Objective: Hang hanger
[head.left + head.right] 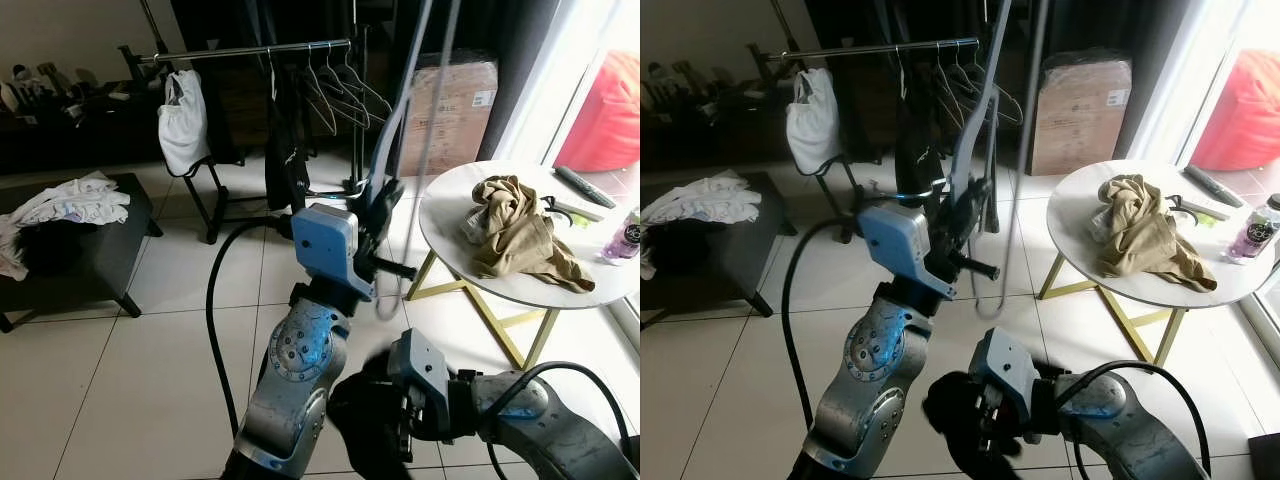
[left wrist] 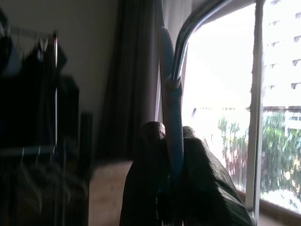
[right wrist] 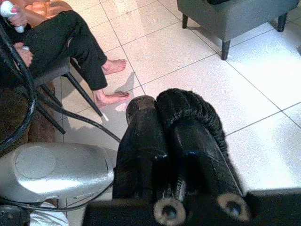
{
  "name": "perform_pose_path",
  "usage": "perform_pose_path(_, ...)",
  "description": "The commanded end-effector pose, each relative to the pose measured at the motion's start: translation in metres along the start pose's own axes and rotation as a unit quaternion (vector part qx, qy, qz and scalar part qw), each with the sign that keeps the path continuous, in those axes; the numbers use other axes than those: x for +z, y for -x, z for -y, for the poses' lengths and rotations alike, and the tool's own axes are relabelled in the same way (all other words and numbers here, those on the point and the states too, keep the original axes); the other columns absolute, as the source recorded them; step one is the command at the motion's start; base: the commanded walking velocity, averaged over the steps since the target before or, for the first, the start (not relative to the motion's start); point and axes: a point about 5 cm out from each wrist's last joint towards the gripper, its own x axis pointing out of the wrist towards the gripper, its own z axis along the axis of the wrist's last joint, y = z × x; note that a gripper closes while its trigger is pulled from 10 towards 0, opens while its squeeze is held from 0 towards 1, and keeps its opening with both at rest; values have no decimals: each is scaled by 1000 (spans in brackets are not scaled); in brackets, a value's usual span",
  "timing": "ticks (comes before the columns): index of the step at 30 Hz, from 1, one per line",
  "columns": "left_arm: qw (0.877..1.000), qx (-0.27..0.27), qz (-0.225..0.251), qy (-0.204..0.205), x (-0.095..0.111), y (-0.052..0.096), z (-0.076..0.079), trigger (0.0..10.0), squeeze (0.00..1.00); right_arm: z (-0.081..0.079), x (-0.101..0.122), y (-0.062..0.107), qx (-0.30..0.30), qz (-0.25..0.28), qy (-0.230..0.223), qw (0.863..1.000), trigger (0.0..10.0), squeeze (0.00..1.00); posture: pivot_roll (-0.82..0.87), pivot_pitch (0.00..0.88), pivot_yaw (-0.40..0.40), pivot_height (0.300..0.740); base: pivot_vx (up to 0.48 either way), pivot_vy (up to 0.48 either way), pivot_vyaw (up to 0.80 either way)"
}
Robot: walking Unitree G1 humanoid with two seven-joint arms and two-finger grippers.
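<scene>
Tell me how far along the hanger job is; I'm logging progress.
Done: the left end effector is shut on the hanger, lifted in front of the robot. In hand: carrying it toward the clothes rail, which stands across the tiled floor with other hangers on it. Left: closing that gap, hooking the hanger over the rail and letting go. The right end effector hangs idle, shut on a bunched black cloth.

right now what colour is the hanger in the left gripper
Pale blue-grey hanger, clamped in the left gripper; clearest in the right eye view.
</scene>
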Motion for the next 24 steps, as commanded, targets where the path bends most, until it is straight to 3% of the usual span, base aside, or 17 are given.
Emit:
perform_pose_path(1,1000,-4,20,-9,8,-1,6,10000,0,0,2,0,-1,5,-3,1000,0,0,-108,146,46,740,0,0,0)
perform_pose_path(4,999,-3,-6,-33,6,-2,-6,10000,0,13,-10,5,-52,6,-27,998,0,0,-108,148,44,740,0,0,0)
perform_pose_path(5,997,2,-38,-72,0,0,-20,10000,0,25,-23,8,-106,-8,-49,993,0,0,-103,148,44,740,0,0,0)
perform_pose_path(7,993,11,-59,-100,-5,2,-33,10000,0,33,-34,11,-142,-18,-66,987,0,0,-100,148,46,740,0,0,0)
perform_pose_path(9,963,54,-189,-185,-31,30,-90,10000,0,63,-66,24,-293,0,-162,942,0,0,-93,150,49,740,0,0,0)
perform_pose_path(10,956,58,-211,-197,-35,36,-98,10000,0,66,-68,26,-313,5,-170,935,0,0,-92,150,50,740,0,0,0)
perform_pose_path(13,912,76,-303,-265,-50,69,-135,10000,0,76,-79,34,-381,55,-243,890,0,0,-86,149,52,740,0,0,0)
perform_pose_path(15,882,100,-383,-256,-63,107,-161,10000,0,82,-91,42,-442,92,-295,842,0,0,-74,149,54,740,0,0,0)
perform_pose_path(17,853,111,-453,-235,-75,146,-176,10000,0,85,-102,48,-487,117,-333,799,0,0,-72,142,57,740,0,0,0)
perform_pose_path(18,843,112,-473,-228,-79,159,-179,10000,0,86,-105,50,-501,121,-340,786,0,0,-72,142,57,740,0,0,0)
perform_pose_path(19,843,112,-473,-228,-79,159,-179,10000,0,86,-105,50,-501,121,-340,786,0,0,-72,142,57,740,0,0,0)
perform_pose_path(22,771,161,-591,-176,-99,243,-186,10000,0,87,-112,54,-543,146,-348,751,0,0,-82,120,59,740,0,0,0)
perform_pose_path(23,771,202,-592,-122,-100,263,-185,10000,0,88,-112,54,-550,154,-345,745,0,0,-83,117,56,740,0,0,0)
perform_pose_path(24,751,233,-609,-105,-101,281,-184,10000,0,88,-112,55,-554,155,-340,744,0,0,-84,115,54,740,0,0,0)
